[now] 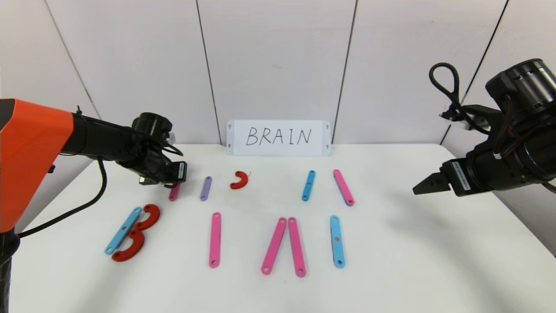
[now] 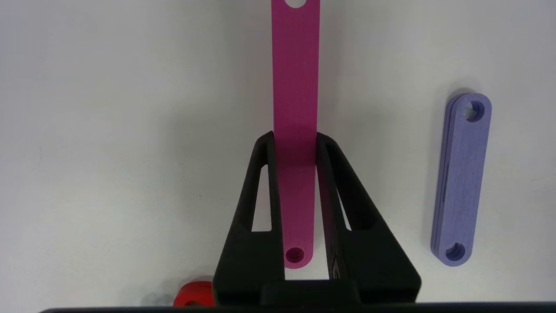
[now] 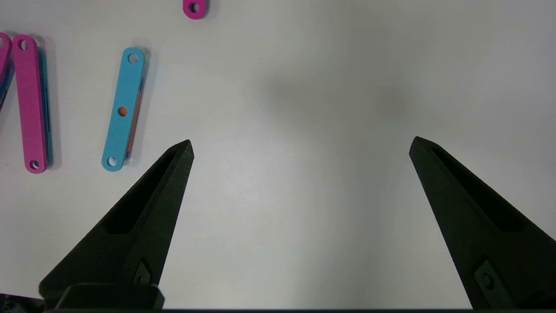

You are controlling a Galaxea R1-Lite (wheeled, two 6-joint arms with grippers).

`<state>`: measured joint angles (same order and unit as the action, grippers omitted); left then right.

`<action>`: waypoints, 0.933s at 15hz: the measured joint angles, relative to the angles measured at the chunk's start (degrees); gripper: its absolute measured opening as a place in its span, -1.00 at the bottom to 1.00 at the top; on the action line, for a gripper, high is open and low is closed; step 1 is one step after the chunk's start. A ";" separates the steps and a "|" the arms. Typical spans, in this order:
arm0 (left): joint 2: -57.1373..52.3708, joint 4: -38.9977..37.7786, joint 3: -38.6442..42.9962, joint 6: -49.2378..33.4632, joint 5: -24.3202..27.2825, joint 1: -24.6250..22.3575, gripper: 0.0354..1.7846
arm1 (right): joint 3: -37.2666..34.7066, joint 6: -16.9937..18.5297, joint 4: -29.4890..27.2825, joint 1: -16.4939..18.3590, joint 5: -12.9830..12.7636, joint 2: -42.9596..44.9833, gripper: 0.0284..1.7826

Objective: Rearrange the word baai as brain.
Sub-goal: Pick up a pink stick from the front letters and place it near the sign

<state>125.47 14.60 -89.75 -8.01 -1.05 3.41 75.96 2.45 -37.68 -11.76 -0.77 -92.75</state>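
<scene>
Nearest the head camera, on the white surface [image 1: 391, 269], lies the front row of flat plastic letter pieces: a blue straight strip with two red C-shaped curves [image 1: 134, 232] touching it to make a B at the robot's left, a lone long pink strip [image 1: 214, 239], two pink strips leaning together at their far ends [image 1: 284, 245], and a blue strip with a centre hole [image 1: 337, 241].

Farther back is a loose row: a short purple strip [image 1: 206, 188], a small red curve [image 1: 239, 180], a blue strip [image 1: 308, 185] and a slanted pink strip [image 1: 343, 187]. At the left end of that row the left hand [image 1: 173, 184] is clamped on a short pink strip [image 1: 174, 192].

The right hand [image 1: 428, 184] hangs over bare surface at the right, fingers spread wide, holding nothing.

At the back stands a white card handwritten "BRAIN" [image 1: 278, 137].

Risk, as a judgement: the grip is on the strip's narrow edges, so it could pivot or slip when carried, or nudge the purple strip lying beside it.

Only the left wrist view shows the fingers [image 2: 256, 208] pressing both edges of the pink strip [image 2: 295, 130]; the head view hides that contact behind the arm. The right wrist view best shows an orange layer under the centre-hole blue strip [image 3: 124, 108].
</scene>
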 joint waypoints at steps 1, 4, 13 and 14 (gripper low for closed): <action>0.06 -0.06 -0.11 -0.01 -0.05 -0.02 -0.65 | -0.02 -0.02 0.01 0.00 -0.02 0.00 0.95; 0.30 -0.24 -0.24 0.00 0.01 -0.02 -0.33 | -0.02 -0.02 0.01 0.00 -0.02 0.00 0.95; -5.51 3.83 0.26 -3.93 0.52 0.96 0.94 | -0.05 0.00 0.01 -0.11 -0.07 0.00 0.95; -7.24 4.90 0.80 -4.14 0.52 1.33 0.95 | -0.05 0.00 0.01 -0.13 -0.09 0.07 0.95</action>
<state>118.22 19.50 -88.94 -12.15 -0.52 4.74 75.91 2.45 -37.67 -11.90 -0.85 -92.67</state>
